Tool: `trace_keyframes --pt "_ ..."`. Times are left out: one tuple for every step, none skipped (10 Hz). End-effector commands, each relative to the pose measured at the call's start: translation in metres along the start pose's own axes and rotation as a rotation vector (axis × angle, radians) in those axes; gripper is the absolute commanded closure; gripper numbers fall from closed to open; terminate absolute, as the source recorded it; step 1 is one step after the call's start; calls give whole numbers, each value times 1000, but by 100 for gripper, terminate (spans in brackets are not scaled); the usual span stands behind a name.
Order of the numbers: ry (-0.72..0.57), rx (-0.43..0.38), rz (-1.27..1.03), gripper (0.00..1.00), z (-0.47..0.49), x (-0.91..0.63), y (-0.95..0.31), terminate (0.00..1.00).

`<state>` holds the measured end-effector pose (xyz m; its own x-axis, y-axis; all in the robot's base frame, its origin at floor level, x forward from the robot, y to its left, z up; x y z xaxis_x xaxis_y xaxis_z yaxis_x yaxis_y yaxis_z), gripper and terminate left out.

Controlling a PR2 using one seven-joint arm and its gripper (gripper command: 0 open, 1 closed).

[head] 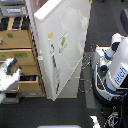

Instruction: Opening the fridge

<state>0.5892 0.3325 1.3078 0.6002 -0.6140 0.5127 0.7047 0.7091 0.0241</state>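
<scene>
Fridge: tall white metal fridge (62, 45), dark handle (56, 77) vertical.
Hand: white hand (11, 70), at exterior view's left of handle, apart.
Grip: spread or pressed, cannot tell.

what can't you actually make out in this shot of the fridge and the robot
- Inside of the tall white fridge: exterior view, the closed door covers it.
- The hand at the exterior view's left: blurred and cut by the edge; open or shut cannot be told, nor whether it touches anything.
- Green-logo sticker on the door: too small to read.
- Lower fridge drawers: hidden behind the door.
- White and blue robot body: cut off by the right edge.
</scene>
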Motion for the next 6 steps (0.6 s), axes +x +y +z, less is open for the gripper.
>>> trace_keyframes --pt "391 -168 -47 0 -241 35 -108 0" --pt "409 -157 -48 0 -274 67 -116 0" --pt "418 -168 -71 0 -292 86 -127 0" --pt "422 -191 -108 0 -317 111 -145 0" --pt "427 -218 -130 0 -339 127 -155 0" --pt "451 -212 -139 0 -366 134 -162 0"
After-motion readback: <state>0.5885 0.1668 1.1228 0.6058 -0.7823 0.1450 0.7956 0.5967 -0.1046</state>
